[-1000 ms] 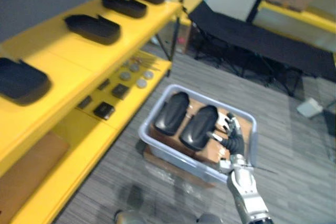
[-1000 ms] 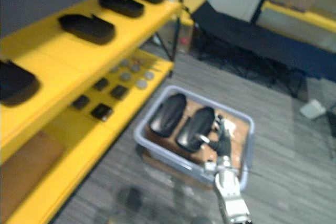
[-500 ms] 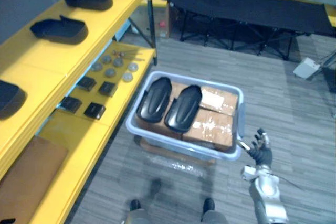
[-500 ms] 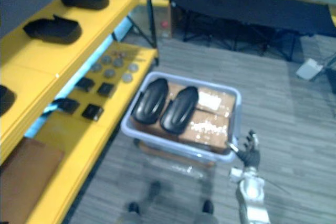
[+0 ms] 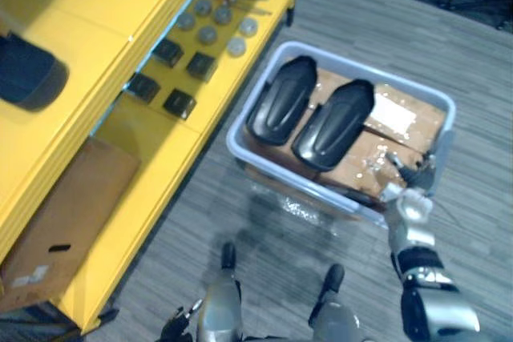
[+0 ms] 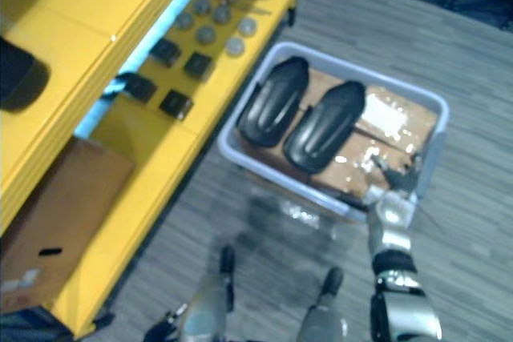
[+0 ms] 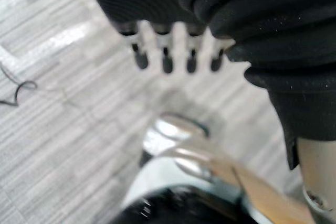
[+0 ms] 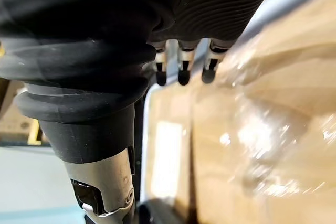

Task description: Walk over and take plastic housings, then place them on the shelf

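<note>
In grey bin (image 5: 296, 190) on carpet floor (image 5: 481, 62): two black plastic housings (image 5: 282, 100), side by side with a narrow gap between, on top of brown cardboard boxes (image 5: 373, 158), both in the bin's left part.

At bin's near-right corner: right hand (image 5: 414, 179), fingers loosely spread and straight-ish, nothing gripped. Sits just beside the nearer housing but apart from it. In right wrist view, fingers (image 8: 182, 69) reach over the cardboard w/ bin rim past them (contact w/ the box or rim: can't tell).

In left wrist view: left hand (image 7: 167, 56), down over the bare floor, fingers relaxed in a row, nothing in them.

To the robot's left: yellow shelf (image 5: 88, 14). On upper board, another black housing (image 5: 28, 70), well apart from the bin. On lower board, approx level w/ bin's far end: small black blocks (image 5: 180, 103) and round grey discs (image 5: 208, 35). Nearer along the same board, flat cardboard sheet (image 5: 72, 214).
</note>
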Robot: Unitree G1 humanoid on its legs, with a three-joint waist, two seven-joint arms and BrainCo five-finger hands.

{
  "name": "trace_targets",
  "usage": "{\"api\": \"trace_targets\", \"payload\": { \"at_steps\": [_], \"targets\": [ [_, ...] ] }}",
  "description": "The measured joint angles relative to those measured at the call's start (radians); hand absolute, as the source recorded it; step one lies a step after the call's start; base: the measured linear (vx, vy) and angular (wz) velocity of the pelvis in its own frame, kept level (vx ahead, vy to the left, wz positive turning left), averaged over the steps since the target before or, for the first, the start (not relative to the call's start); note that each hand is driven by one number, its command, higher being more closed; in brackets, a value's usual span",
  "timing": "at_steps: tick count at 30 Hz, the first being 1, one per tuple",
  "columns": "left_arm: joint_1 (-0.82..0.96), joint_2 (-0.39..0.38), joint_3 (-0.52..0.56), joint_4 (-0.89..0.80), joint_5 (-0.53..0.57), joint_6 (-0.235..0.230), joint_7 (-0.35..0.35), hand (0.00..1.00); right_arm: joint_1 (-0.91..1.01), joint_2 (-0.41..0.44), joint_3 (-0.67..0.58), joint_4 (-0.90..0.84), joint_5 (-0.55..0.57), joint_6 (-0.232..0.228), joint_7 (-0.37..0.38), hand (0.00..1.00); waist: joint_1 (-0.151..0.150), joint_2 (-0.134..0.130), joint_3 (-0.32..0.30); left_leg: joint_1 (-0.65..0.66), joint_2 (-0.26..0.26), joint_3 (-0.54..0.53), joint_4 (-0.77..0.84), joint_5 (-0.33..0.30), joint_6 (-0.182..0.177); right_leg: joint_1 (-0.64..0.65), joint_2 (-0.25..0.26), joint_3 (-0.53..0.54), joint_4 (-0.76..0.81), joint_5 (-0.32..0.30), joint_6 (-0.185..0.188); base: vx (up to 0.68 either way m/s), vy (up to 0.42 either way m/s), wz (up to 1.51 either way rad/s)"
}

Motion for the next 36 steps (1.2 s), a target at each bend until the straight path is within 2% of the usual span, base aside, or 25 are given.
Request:
{"api": "trace_targets", "payload": {
  "at_steps": [4,9,12,14,18,20,21,25,29,30,32,36],
  "targets": [
    [-0.001,-0.007,-0.017,0.002,-0.001,-0.011,-0.012,0.00,-0.068,-0.037,0.006,0.073,0.000,0.007,0.002,0.00,0.022,0.014,0.036,-0.017,-0.018,-0.027,0.032,-0.015,0.016,-0.004,-0.022,-0.020,0.055,-0.027,0.009,-0.05,0.062,0.24],
    [0.004,-0.005,-0.039,0.004,-0.001,-0.018,-0.019,0.00,-0.108,-0.049,0.021,0.094,-0.001,0.034,0.000,0.00,0.027,0.021,0.039,-0.041,-0.027,-0.055,0.064,-0.020,0.020,-0.017,-0.038,-0.042,0.115,-0.059,0.009,-0.07,0.023,0.16],
    [0.005,-0.005,-0.046,0.004,-0.002,-0.019,-0.019,0.00,-0.126,-0.059,0.026,0.127,-0.001,0.094,-0.011,0.00,0.028,0.024,0.041,-0.040,-0.033,-0.062,0.067,-0.018,0.022,-0.019,-0.048,-0.042,0.137,-0.069,0.010,-0.06,0.000,0.06],
    [0.005,0.003,-0.089,0.005,-0.024,-0.035,-0.022,0.00,-0.132,-0.077,0.026,0.193,-0.002,0.156,-0.010,0.00,0.037,0.032,0.044,-0.040,-0.039,-0.069,0.067,-0.016,0.025,-0.025,-0.057,-0.042,0.155,-0.078,0.012,-0.05,-0.001,0.06],
    [0.007,0.004,-0.110,0.008,-0.041,-0.045,-0.026,0.00,-0.158,-0.098,0.026,0.224,-0.007,0.201,-0.007,0.00,0.044,0.040,0.048,-0.044,-0.043,-0.068,0.068,-0.015,0.026,-0.035,-0.065,-0.040,0.169,-0.082,0.013,-0.01,0.001,0.00],
    [0.007,0.004,-0.122,0.009,-0.042,-0.048,-0.029,0.00,-0.192,-0.123,0.027,0.248,-0.009,0.250,-0.012,0.00,0.049,0.047,0.051,-0.046,-0.043,-0.069,0.070,-0.015,0.026,-0.037,-0.065,-0.041,0.171,-0.083,0.013,-0.04,-0.010,0.02],
    [0.007,0.004,-0.137,0.014,-0.044,-0.049,-0.035,0.00,-0.213,-0.137,0.026,0.266,-0.009,0.280,-0.021,1.00,0.055,0.050,0.051,-0.053,-0.043,-0.070,0.073,-0.015,0.026,-0.048,-0.066,-0.040,0.181,-0.087,0.013,-0.03,-0.009,0.02],
    [0.010,0.004,-0.196,0.065,-0.052,-0.054,-0.046,0.00,-0.250,-0.185,0.025,0.313,-0.010,0.340,-0.034,1.00,0.073,0.060,0.052,-0.076,-0.046,-0.077,0.098,-0.018,0.027,-0.073,-0.077,-0.041,0.225,-0.111,0.013,-0.02,-0.010,0.06],
    [0.005,-0.008,-0.230,0.079,-0.081,-0.058,-0.046,0.00,-0.289,-0.268,0.025,0.360,-0.055,0.421,-0.028,1.00,0.079,0.089,0.054,-0.108,-0.062,-0.089,0.108,-0.019,0.031,-0.107,-0.099,-0.044,0.257,-0.126,0.012,-0.06,0.008,0.08],
    [0.004,-0.008,-0.235,0.078,-0.081,-0.058,-0.046,0.00,-0.290,-0.280,0.025,0.362,-0.062,0.430,-0.023,1.00,0.079,0.094,0.054,-0.113,-0.064,-0.091,0.111,-0.019,0.032,-0.110,-0.099,-0.044,0.257,-0.126,0.011,-0.07,0.010,0.09],
    [0.003,-0.012,-0.239,0.078,-0.081,-0.060,-0.046,0.00,-0.296,-0.321,0.025,0.390,-0.119,0.480,0.017,1.00,0.080,0.112,0.056,-0.133,-0.066,-0.095,0.124,-0.022,0.035,-0.124,-0.101,-0.046,0.263,-0.126,0.012,-0.04,0.004,0.05],
    [0.003,-0.009,-0.258,0.078,-0.090,-0.061,-0.046,0.00,-0.315,-0.333,0.026,0.414,-0.191,0.516,0.049,1.00,0.080,0.123,0.051,-0.144,-0.066,-0.099,0.140,-0.026,0.035,-0.129,-0.102,-0.047,0.272,-0.126,0.014,0.00,-0.007,0.02]
  ]
}}
